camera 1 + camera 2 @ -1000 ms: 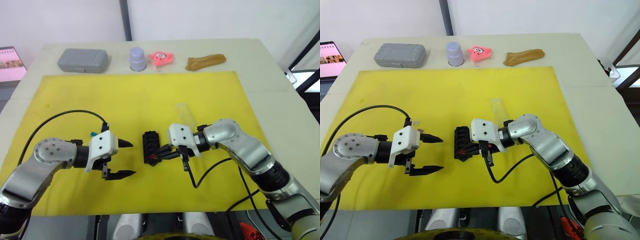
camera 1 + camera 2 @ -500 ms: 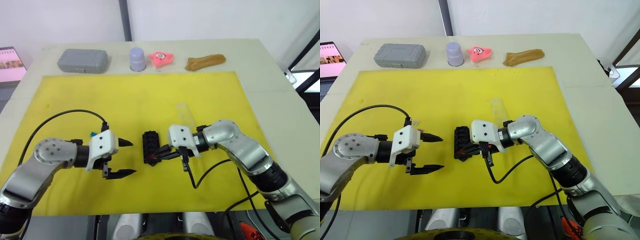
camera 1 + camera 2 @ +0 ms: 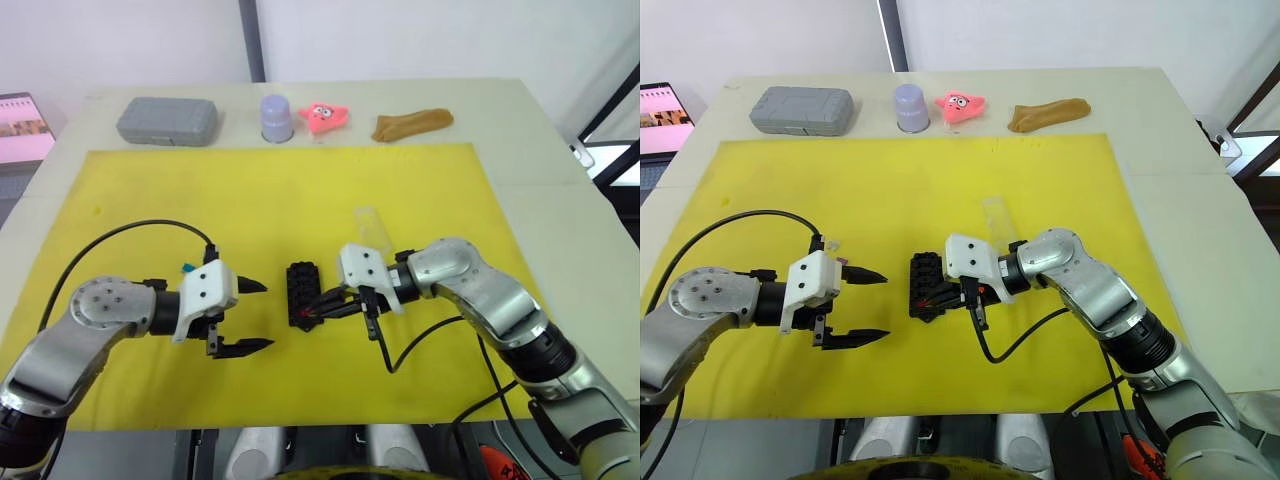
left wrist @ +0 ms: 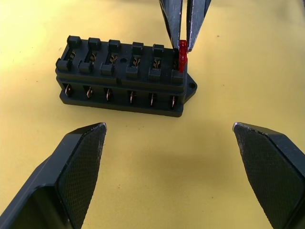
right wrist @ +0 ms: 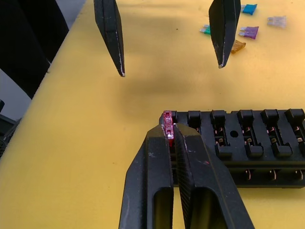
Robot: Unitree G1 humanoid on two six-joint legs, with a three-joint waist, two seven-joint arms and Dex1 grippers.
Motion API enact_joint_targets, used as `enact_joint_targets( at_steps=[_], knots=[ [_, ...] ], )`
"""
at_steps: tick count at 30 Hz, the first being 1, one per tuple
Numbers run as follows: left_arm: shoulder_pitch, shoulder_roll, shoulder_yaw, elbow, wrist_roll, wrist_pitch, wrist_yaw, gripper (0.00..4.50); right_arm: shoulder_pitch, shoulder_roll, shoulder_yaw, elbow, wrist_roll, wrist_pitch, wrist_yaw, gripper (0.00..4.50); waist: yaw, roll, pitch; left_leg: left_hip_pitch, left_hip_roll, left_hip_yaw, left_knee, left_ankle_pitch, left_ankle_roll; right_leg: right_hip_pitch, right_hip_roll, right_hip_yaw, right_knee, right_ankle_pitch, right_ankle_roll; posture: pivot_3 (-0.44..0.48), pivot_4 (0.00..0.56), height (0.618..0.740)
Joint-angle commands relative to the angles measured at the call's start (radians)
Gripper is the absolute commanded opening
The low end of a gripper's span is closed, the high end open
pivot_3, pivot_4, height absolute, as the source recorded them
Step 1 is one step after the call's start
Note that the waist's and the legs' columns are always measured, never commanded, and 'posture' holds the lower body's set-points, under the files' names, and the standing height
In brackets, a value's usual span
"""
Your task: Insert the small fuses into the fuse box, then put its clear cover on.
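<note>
Red fuse point(image 4: 182, 55) pinched between the closed fingers of my right gripper point(image 5: 172, 138), sitting at the end slot of the fuse box point(image 4: 125, 76), the end nearest me. Box lies mid-mat w/ its long axis running away from me, so I judge the push goes straight down into that corner slot; seating depth I can't tell. Left gripper point(image 3: 252, 316) hangs spread wide, empty, just beside the box's left flank. Remaining fuses point(image 5: 248, 31) lie loose on the yellow mat point(image 3: 300, 190) beyond the left arm. Clear cover point(image 3: 371, 226) rests behind my right wrist.
</note>
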Motion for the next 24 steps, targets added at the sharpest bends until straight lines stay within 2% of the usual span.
enact_joint_targets(
  at_steps=[1,13,24],
  knots=[
    [-0.006,-0.002,-0.003,-0.028,-0.003,-0.011,-0.002,4.47,-0.024,0.006,-0.037,-0.04,0.02,0.013,-0.008,0.0,0.0,0.0,0.0,0.0,0.0,0.0,0.0,0.0,0.0,0.0,0.0,0.0,0.0,0.0,0.0,0.0,0.15,0.731],
    [-0.014,-0.005,-0.011,-0.021,0.0,-0.015,-0.005,4.47,-0.021,-0.003,-0.071,-0.086,0.056,0.051,-0.022,0.0,0.0,0.0,0.0,0.0,0.0,0.0,0.0,0.0,0.0,0.0,0.0,0.0,0.0,0.0,0.0,0.0,0.15,0.731],
    [-0.025,-0.007,-0.021,-0.012,0.004,-0.019,-0.005,4.47,0.009,-0.001,-0.043,-0.091,0.047,0.053,-0.036,0.0,0.0,0.0,0.0,0.0,0.0,0.0,0.0,0.0,0.0,0.0,0.0,0.0,0.0,0.0,0.0,0.0,0.15,0.731]
  ],
)
